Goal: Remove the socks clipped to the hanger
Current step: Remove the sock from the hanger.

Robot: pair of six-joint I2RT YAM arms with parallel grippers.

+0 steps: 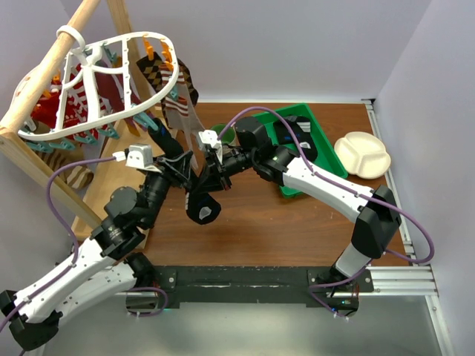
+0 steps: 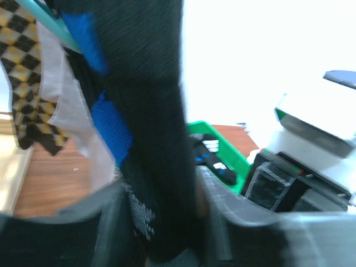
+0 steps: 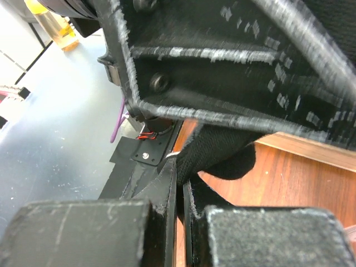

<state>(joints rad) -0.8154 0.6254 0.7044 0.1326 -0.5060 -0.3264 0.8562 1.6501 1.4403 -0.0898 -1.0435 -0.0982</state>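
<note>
At far left the wooden frame (image 1: 44, 174) runs out of the overhead view, and we see only part of it. The hanger (image 1: 177, 74) hangs from it, a white plastic oval with inner ribs. The socks (image 1: 63, 110) under it overlap, so we cannot count them; red-and-white stripes and a black-and-tan check show through.

Moving right, the left gripper (image 1: 187, 169) reaches up to a black sock (image 2: 150, 111) with blue patches, knit and ribbed, hanging below a teal clip (image 2: 50, 22). The sock passes between the blurred fingers (image 2: 111, 222) – we cannot tell whether they press it or stand just off it. Its toe end droops above the table (image 1: 260, 222).

Just beside it, the right gripper (image 3: 179, 189) has its jaws pressed together with only a slit between them. Black fabric bulges at their tips, and whether a fold is caught is hidden.

Further right, a green bin (image 1: 303, 111) – half covered by the right arm – holds dark fabric. A white divided plate (image 1: 361, 154) lies near the table's right edge. The two wrists crowd together mid-table; bare wood lies below them.
</note>
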